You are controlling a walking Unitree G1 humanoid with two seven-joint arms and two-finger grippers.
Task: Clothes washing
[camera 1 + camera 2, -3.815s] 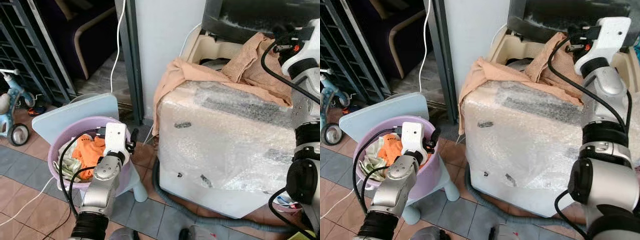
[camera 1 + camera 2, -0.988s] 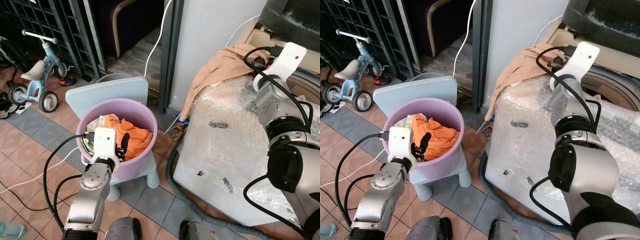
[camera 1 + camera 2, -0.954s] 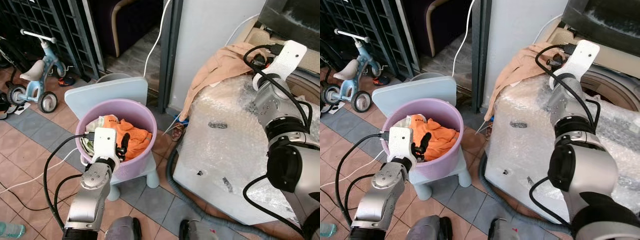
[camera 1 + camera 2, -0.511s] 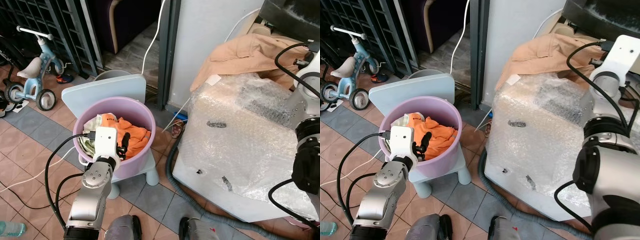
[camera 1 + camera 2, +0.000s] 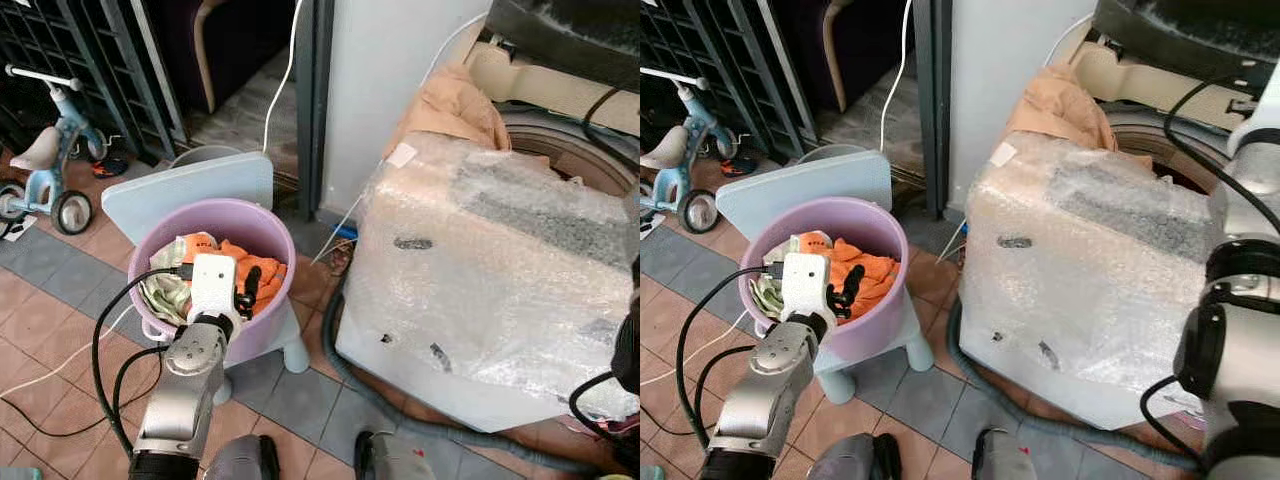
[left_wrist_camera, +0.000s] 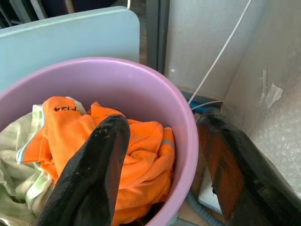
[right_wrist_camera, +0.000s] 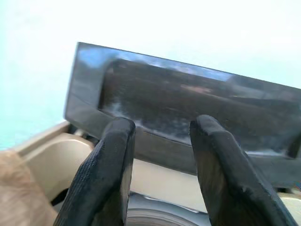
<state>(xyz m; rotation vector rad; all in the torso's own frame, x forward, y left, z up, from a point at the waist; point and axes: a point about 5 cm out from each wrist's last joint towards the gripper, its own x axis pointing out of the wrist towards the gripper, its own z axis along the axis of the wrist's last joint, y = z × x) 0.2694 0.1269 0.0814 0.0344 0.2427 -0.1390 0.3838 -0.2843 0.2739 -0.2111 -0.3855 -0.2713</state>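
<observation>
Reaching forward at the near left, the left gripper point(image 5: 243, 297) is held spread above crumpled orange clothes point(image 6: 141, 155) in a smooth purple tub point(image 5: 275, 232). Raised far right, the right gripper point(image 7: 160, 155) is parted, empty, facing the washer's dark lid point(image 7: 188, 103).

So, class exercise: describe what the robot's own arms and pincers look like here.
Both arms are silver metal with dark round joints and looping black cables. The left arm ends in a white boxy wrist block before the left pincer; the right pincer has two long, matte black, round-tipped fingers.
</observation>
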